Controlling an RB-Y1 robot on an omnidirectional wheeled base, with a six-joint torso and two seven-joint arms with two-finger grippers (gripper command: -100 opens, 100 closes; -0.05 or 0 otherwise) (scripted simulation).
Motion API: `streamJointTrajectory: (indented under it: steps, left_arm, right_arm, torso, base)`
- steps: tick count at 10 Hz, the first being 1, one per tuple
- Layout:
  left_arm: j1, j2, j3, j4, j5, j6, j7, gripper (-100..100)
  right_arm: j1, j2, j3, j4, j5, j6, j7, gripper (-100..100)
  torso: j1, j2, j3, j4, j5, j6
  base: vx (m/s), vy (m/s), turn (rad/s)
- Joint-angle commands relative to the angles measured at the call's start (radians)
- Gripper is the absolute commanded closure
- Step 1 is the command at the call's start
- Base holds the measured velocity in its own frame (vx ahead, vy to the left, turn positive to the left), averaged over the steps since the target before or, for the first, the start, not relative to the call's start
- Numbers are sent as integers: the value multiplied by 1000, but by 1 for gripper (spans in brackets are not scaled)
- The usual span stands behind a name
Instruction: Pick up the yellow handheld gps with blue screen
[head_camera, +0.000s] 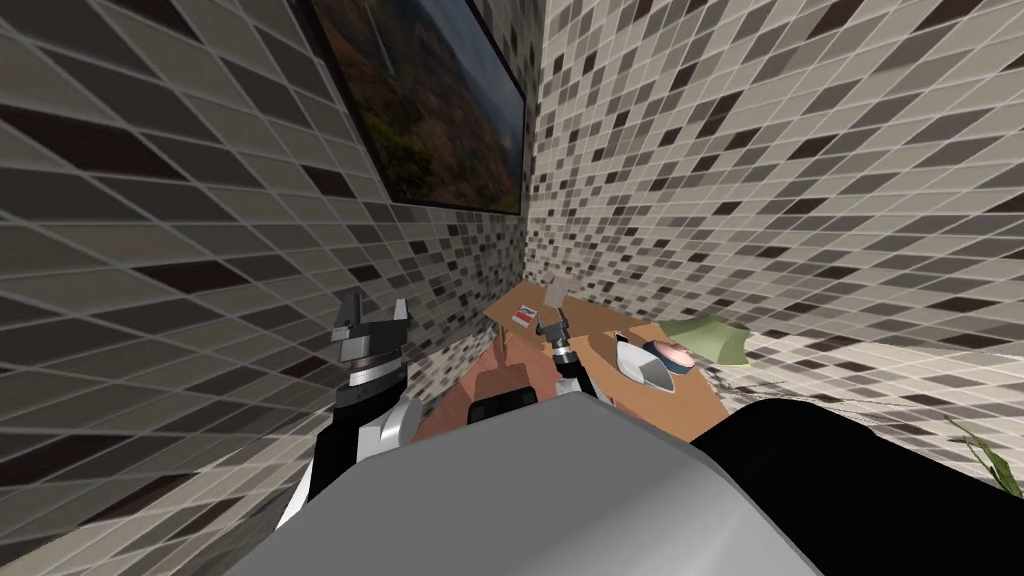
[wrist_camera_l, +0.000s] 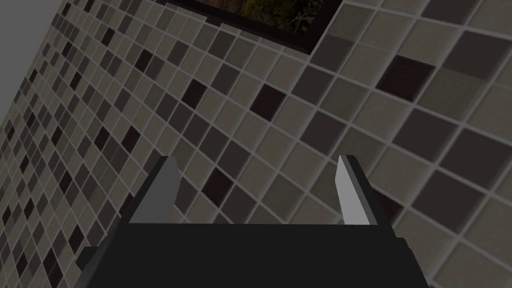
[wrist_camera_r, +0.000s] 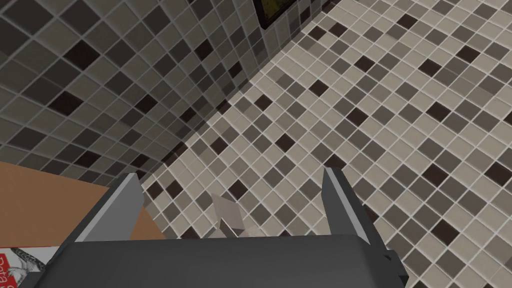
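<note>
Right hand hovers over the brown worktop, fingers spread wide and empty, seemingly lined up on a small grey-beige object just ahead, not the gps, as no yellow shows; left hand hangs raised beside the tiled wall, likewise open and empty; a red-and-white booklet lies nearby.

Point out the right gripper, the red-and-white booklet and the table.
right gripper (wrist_camera_r: 232, 172): right wrist view, midway between its open fingertips.
red-and-white booklet (head_camera: 524, 316): head view, middle of its cover.
table (head_camera: 690, 402): head view, bare brown top near the front corner.
</note>
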Motion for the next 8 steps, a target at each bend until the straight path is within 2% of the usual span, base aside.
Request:
streamJointTrajectory:
  steps: [1,2,3,4,5,6,7,8]
  left_arm:
    - [0,0,0,0,0,0,0,0]
    - [0,0,0,0,0,0,0,0]
    - [0,0,0,0,0,0,0,0]
    - [0,0,0,0,0,0,0,0]
    - [0,0,0,0,0,0,0,0]
    - [0,0,0,0,0,0,0,0]
    - [0,0,0,0,0,0,0,0]
    - [0,0,0,0,0,0,0,0]
  right_arm:
    - [-5,-6,6,37,-16,-8,-24,-100]
    - [-8,-19,22,69,-48,-24,-67,-100]
    - [-8,-19,22,88,-48,-24,-67,-100]
    - [-10,-31,38,124,-81,-41,-111,-100]
    - [-10,-31,38,139,-81,-41,-111,-100]
    - [-13,-44,55,170,-114,-58,-155,-100]
    - [-13,-44,55,190,-114,-58,-155,-100]
    - [-16,-57,73,236,-148,-75,-200,-100]
  torso:
    - [0,0,0,0,0,0]
    - [1,0,0,0,0,0]
    - [0,0,0,0,0,0]
    - [1,0,0,0,0,0]
    - [0,0,0,0,0,0]
    - [0,0,0,0,0,0]
    - [1,-1,0,0,0,0]
    - [1,-1,-1,0,0,1]
  base:
    - [-27,-59,137]
    - [-25,-64,235]
    - [-23,-61,102]
    - [-28,-69,211]
    - [-23,-63,101]
    - [-18,-54,228]
    - [-11,-58,117]
    - [-20,-74,190]
